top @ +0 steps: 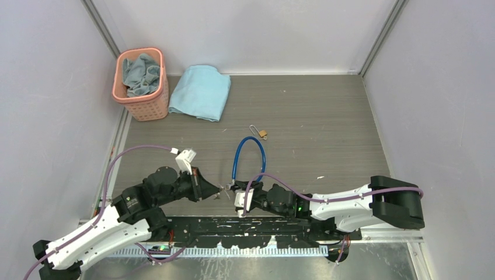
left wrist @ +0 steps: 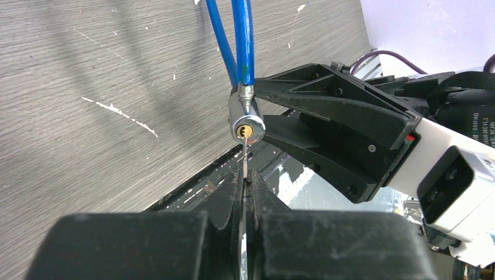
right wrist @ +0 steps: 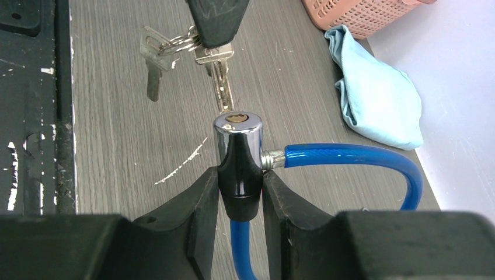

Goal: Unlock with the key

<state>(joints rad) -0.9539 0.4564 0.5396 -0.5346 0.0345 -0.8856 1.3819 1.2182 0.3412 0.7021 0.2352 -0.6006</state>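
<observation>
On a grey wood-grain table [top: 327, 116], near its front edge, the right gripper [right wrist: 240, 186] clamped the chrome-and-black lock head [right wrist: 236, 131] of a glossy blue cable [right wrist: 350, 156]. The left gripper [left wrist: 246, 178] pinched the thin silvery key [right wrist: 222, 87], its tip at the brass keyhole. Insertion looked barely begun, with pushing in and turning left to do. Farther back lay a small brass padlock [top: 262, 134], a folded blue towel [top: 201, 92] and a pink basket [top: 142, 87].

The left tool [left wrist: 246, 182] pinches the key [left wrist: 246, 162] (tip at the keyhole [left wrist: 247, 130]) above the cable lock [left wrist: 244, 115].
</observation>
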